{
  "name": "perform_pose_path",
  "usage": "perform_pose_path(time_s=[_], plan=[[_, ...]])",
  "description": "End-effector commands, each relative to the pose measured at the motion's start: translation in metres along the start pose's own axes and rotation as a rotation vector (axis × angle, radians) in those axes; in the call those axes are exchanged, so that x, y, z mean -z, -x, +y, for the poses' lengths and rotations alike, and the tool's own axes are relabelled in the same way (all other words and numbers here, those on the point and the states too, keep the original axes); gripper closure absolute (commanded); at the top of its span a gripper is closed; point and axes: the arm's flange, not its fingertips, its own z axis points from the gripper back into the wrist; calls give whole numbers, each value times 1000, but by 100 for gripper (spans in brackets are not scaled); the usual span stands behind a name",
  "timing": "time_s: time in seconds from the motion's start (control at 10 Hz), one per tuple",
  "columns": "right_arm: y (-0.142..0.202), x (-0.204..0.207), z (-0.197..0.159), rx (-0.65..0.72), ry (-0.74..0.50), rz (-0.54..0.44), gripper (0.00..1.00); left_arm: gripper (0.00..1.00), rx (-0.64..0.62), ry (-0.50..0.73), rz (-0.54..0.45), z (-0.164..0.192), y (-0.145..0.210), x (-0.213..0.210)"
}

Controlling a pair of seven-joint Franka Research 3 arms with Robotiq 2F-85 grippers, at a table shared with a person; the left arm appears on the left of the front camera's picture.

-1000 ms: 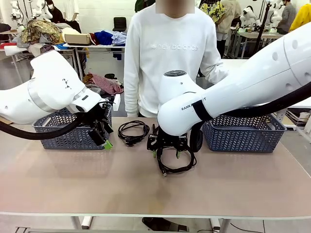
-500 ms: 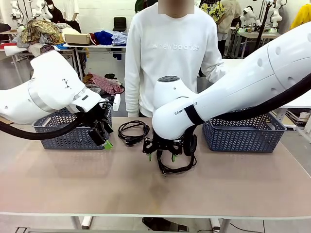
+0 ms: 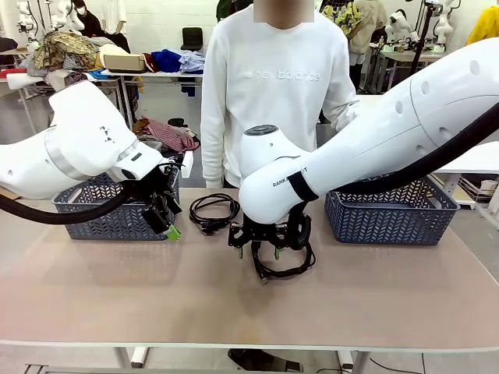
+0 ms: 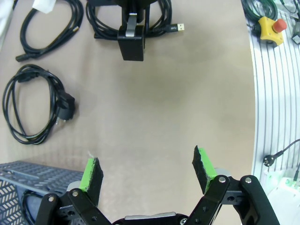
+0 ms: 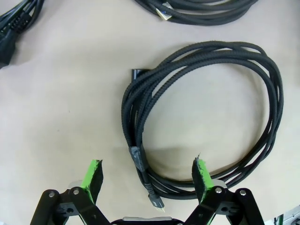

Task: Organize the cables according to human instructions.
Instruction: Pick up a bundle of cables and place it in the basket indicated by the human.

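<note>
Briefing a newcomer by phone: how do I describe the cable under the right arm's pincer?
Start at the grey-blue basket on the robot's right; just left of it hangs the right pincer, open. The coiled black cable lying flat directly beneath it has a braided sheath, unlike the smooth cord with a chunky plug nearer the person.

The tabletop (image 3: 117, 288) holds three coiled black cables (image 5: 211, 50) (image 5: 206, 14) (image 4: 64, 101): one beneath the right jaws, one just beyond them, and one ahead of the left jaws. There are two baskets (image 3: 109, 218) (image 3: 390, 218), one behind the left jaws and one beside the right jaws. One person (image 3: 273, 93) stands beyond both.
</note>
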Motion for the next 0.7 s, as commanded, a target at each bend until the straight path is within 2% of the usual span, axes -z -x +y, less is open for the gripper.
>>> perform_pose_path(time_s=[0.0, 0.6], plan=[[-5, -1, 12, 14, 19, -6, 4, 0, -1, 1, 1, 0, 1, -1], [-10, 2, 12, 26, 20, 16, 59, 0, -1, 1, 1, 0, 1, -1]])
